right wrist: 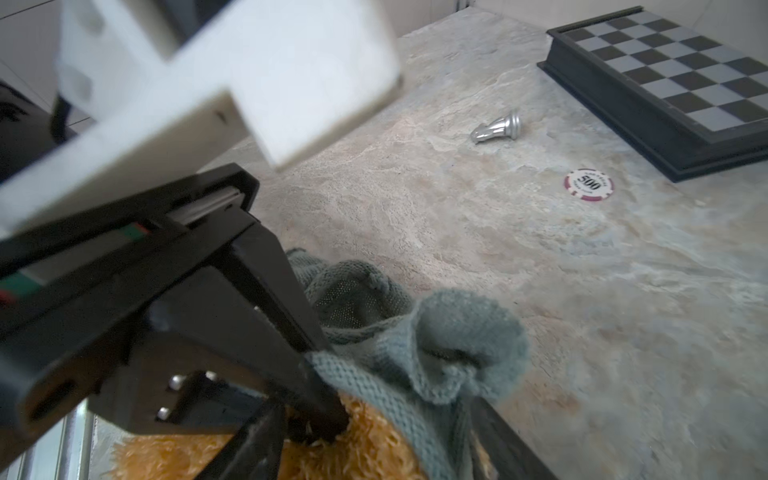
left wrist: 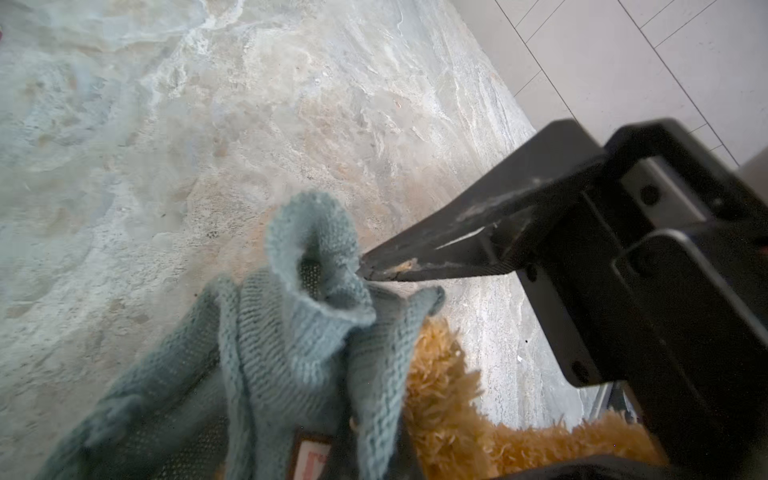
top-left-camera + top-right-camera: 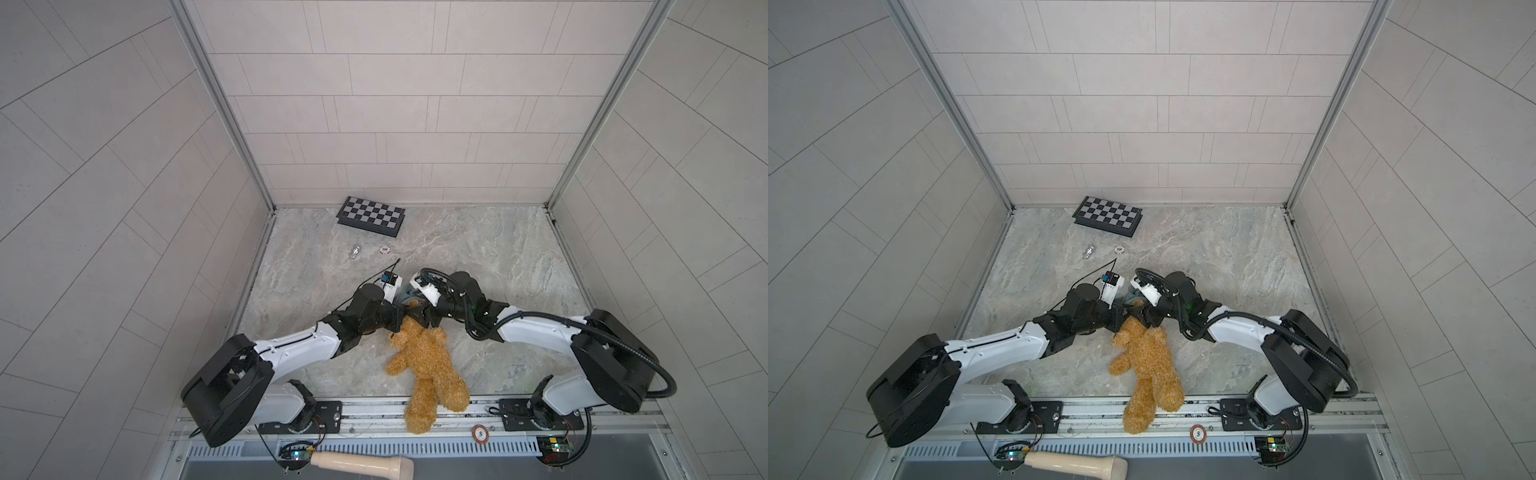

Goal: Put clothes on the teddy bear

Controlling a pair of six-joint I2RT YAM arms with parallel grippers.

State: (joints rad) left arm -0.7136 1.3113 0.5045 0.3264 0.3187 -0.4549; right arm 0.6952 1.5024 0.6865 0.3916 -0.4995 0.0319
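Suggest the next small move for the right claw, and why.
Probably close the right claw on the sweater edge between its spread fingers. The left claw is shut on another fold, and the teddy bear lies beneath; two grips could stretch the opening.

Both top views are bright and evenly lit, with only soft, faint shadows on the marbled surface, and the straight lines of the tiled walls stay straight toward the edges. In the wrist views the near white casing is blurred, while the knitted cloth and the chessboard stay fairly sharp.
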